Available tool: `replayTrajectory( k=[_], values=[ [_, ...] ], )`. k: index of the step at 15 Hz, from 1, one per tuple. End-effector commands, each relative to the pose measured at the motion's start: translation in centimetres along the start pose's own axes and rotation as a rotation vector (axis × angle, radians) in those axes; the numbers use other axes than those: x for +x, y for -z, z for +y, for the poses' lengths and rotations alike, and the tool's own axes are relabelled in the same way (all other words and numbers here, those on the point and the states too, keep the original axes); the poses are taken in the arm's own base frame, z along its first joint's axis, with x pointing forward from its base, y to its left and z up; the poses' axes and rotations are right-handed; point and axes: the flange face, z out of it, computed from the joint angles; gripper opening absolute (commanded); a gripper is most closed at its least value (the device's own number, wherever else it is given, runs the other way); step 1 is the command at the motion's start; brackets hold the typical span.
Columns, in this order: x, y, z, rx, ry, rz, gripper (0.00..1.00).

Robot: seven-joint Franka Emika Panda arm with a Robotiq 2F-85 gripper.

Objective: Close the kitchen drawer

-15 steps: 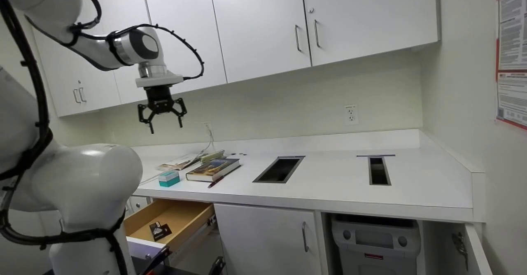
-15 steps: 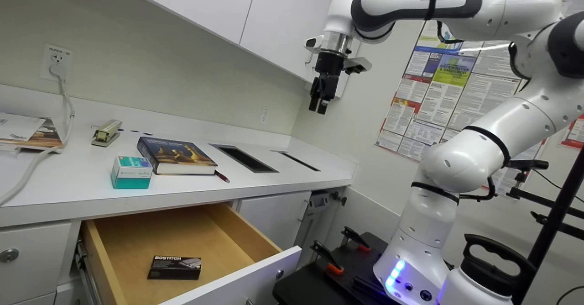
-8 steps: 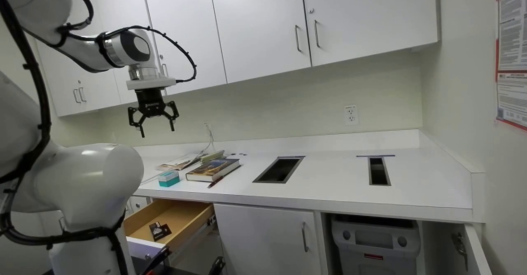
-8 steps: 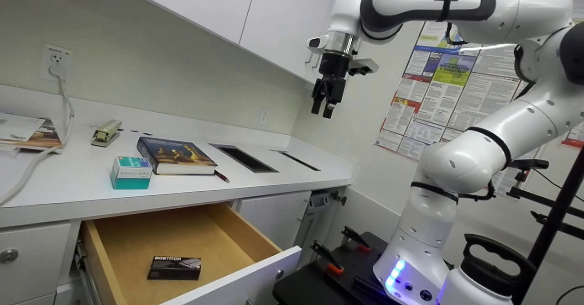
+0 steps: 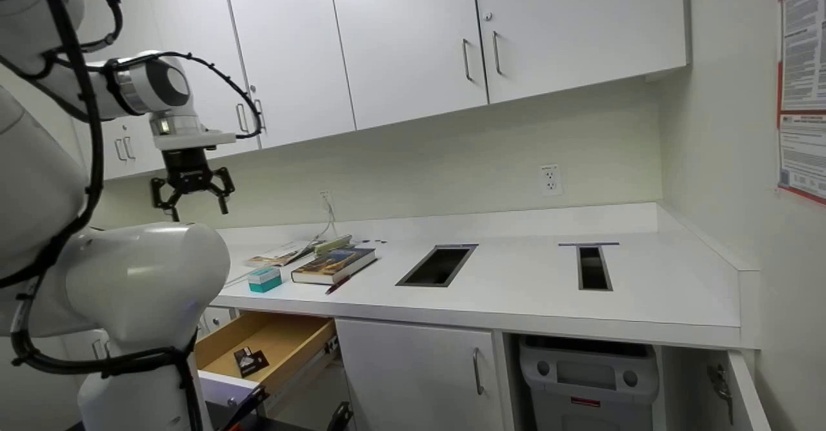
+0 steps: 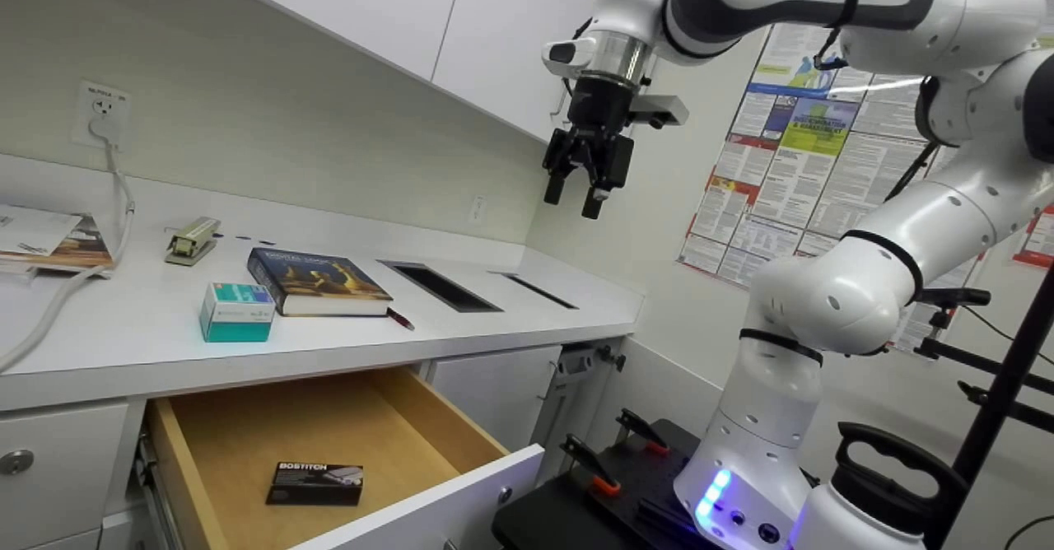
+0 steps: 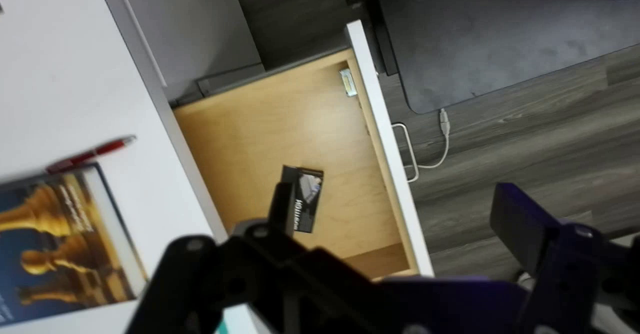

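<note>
Toward nine o'clock in an exterior view, papers (image 6: 41,233) are seen stacked on the white countertop (image 6: 329,332), near a white cable (image 6: 125,204) plugged into a wall outlet (image 6: 100,110). Next along, an olive stapler (image 6: 192,241) is placed, with a teal-and-white carton (image 6: 237,317) set at its five o'clock. Between seven and eight o'clock, the kitchen drawer (image 6: 354,426) is found extended well out from beneath the countertop, its tan wooden inside exposed; a black Bostitch box (image 6: 314,486) is contained in it, and in the wrist view a pale item (image 7: 348,82), too small to be named, is shown just behind its front panel. At two o'clock from the carton, a hardcover book (image 6: 321,285) with chess pieces pictured on its cover is set down, and a red pen (image 6: 401,319) is laid just beside it, at its four o'clock. Farther right, a rectangular cutout (image 6: 440,286) and a narrower slot (image 6: 539,291) are let into the countertop. Toward one o'clock from the view's centre, the Robotiq gripper (image 6: 574,198) is held pointing down, higher than the drawer and well apart from it, its fingers spread wide and nothing gripped between them. Rightmost, the Panda arm (image 6: 827,299) is framed against wall posters (image 6: 757,212), toward three o'clock.
</note>
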Motion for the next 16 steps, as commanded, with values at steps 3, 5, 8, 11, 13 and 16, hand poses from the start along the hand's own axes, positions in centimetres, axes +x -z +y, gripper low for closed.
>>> replayTrajectory(
  k=[3,5,8,11,13,16],
  values=[
    [8.8,-3.6,-13.2,-0.048,0.357,0.000,1.00],
    [11.1,-6.3,-17.0,-0.074,0.495,0.011,1.00],
    [13.7,-10.8,-20.8,-0.076,0.670,0.057,1.00],
    [15.1,-14.2,-22.5,-0.046,0.830,0.088,1.00],
    [14.5,-13.9,-22.6,-0.047,0.798,0.074,1.00],
    [15.1,-15.6,-22.5,-0.018,0.858,0.064,1.00]
  ],
)
